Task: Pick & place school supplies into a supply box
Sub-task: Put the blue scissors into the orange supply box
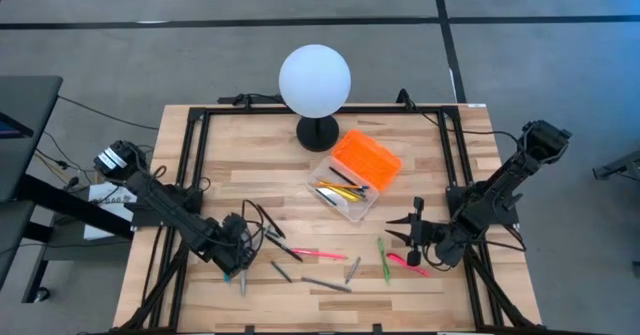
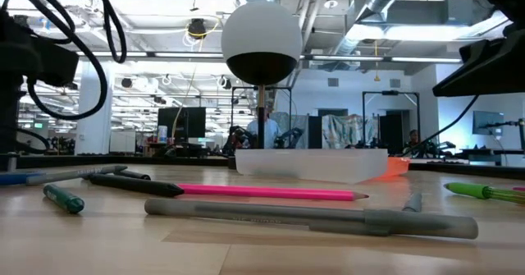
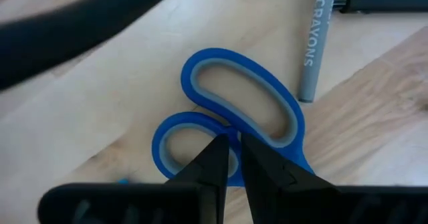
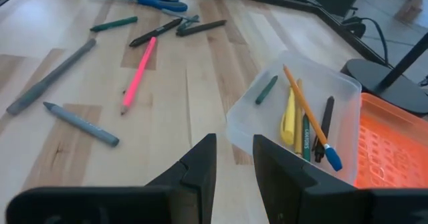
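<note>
The supply box (image 1: 345,197) sits near the middle of the bench (image 1: 250,155), toward the far edge, its orange lid (image 1: 366,159) swung open beside the clear body, just in front of the white globe lamp (image 1: 315,78). Inside lie an orange pencil (image 4: 309,114), a yellow marker (image 4: 289,120) and a few dark pens. The left gripper (image 3: 231,158) is down near the front left corner, its jaws shut just above the handle of the blue scissors (image 3: 231,127). The right gripper (image 4: 234,158) hangs near the right edge, jaws slightly parted, holding nothing. A pink pencil (image 4: 139,73) and grey crayons (image 4: 80,124) lie loose along the front edge.
</note>
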{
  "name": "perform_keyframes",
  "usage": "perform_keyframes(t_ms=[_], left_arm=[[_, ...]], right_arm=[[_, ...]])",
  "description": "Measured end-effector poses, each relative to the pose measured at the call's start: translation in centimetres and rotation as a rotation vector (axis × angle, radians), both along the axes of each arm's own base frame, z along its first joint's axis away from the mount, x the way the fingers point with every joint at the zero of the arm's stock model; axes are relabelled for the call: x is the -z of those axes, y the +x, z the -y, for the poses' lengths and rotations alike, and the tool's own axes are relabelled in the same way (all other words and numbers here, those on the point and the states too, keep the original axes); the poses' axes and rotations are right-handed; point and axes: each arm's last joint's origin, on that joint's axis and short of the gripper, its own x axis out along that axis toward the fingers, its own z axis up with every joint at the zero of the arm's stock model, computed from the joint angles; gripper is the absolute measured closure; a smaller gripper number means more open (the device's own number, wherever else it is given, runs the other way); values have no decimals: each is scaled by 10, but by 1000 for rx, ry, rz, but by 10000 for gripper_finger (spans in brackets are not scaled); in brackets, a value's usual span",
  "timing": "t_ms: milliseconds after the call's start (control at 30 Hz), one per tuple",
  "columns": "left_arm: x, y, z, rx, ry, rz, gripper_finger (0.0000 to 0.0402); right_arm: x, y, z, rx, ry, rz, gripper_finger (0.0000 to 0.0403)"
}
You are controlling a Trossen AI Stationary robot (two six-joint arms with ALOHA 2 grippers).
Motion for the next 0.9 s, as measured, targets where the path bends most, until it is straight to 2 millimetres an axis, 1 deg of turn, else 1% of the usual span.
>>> perform_keyframes(t_ms=[233,467,667,900], left_arm=[[3,0,-7,-26,58,30,368],[4,10,-17,12,102,50,368],[4,19,-35,60,142,17,368],[3,28,-64,90,249,-33,368]], right_arm=[[0,0,0,3,6,1,310],[0,0,0,3,6,1,310],[0,0,0,7,14,2,310],[0,0,0,7,14,2,310]])
